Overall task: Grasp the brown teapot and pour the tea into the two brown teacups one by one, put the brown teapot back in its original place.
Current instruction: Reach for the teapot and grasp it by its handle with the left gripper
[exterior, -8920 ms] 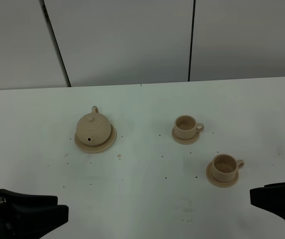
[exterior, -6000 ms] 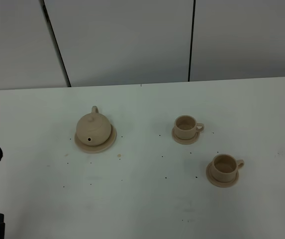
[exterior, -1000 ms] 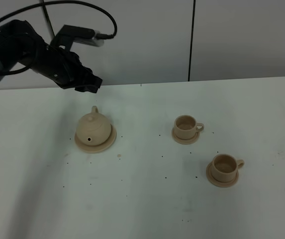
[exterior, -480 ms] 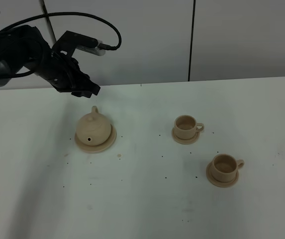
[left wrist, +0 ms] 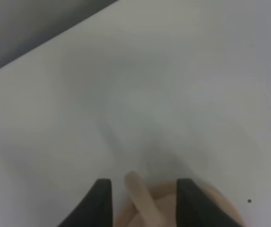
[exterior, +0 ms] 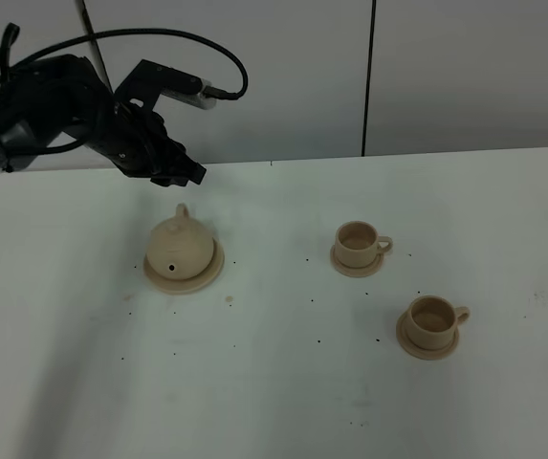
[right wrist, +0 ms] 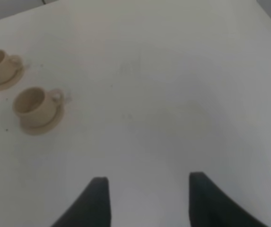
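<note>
From above, we saw the left gripper [exterior: 186, 174] poised just behind the brown teapot [exterior: 182, 247]. The teapot sat on its wide saucer [exterior: 208, 275], handle toward the claw, and the arm slanted down from the left. At the left wrist, spread jaws flanked the blurred loop handle [left wrist: 142, 198]. At the right wrist, the right gripper [right wrist: 147, 189] stood open and empty, the teacups [right wrist: 33, 106] close together.

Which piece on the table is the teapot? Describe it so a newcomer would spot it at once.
Start from the white table and look at its left half, by the black left gripper. There the brown teapot sits on a wide saucer. Unlike the far teacup and near teacup on the right, it is squat and round, with a knob lid, loop handle and short spout.
</note>
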Action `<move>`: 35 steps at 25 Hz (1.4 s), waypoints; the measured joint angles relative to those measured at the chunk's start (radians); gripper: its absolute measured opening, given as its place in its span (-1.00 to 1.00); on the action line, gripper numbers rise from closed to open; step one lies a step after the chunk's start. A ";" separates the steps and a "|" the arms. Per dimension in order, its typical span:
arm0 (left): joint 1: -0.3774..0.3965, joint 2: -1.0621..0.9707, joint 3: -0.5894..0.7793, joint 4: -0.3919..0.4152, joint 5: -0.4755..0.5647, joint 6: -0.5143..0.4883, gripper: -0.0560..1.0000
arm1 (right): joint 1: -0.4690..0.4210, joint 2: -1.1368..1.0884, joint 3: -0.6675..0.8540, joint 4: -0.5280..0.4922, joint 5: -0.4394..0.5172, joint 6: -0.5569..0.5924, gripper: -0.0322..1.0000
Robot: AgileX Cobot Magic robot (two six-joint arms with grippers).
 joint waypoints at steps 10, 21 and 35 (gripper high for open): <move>-0.002 0.067 0.000 0.007 -0.037 0.000 -0.15 | 0.000 0.000 0.000 0.000 -0.001 0.000 -0.20; -0.002 0.067 0.000 0.029 -0.038 0.000 -0.15 | 0.000 0.000 0.000 0.000 -0.001 0.000 -0.20; -0.002 0.067 0.000 0.031 -0.057 -0.001 -0.15 | 0.000 0.000 0.000 0.000 -0.002 0.000 -0.20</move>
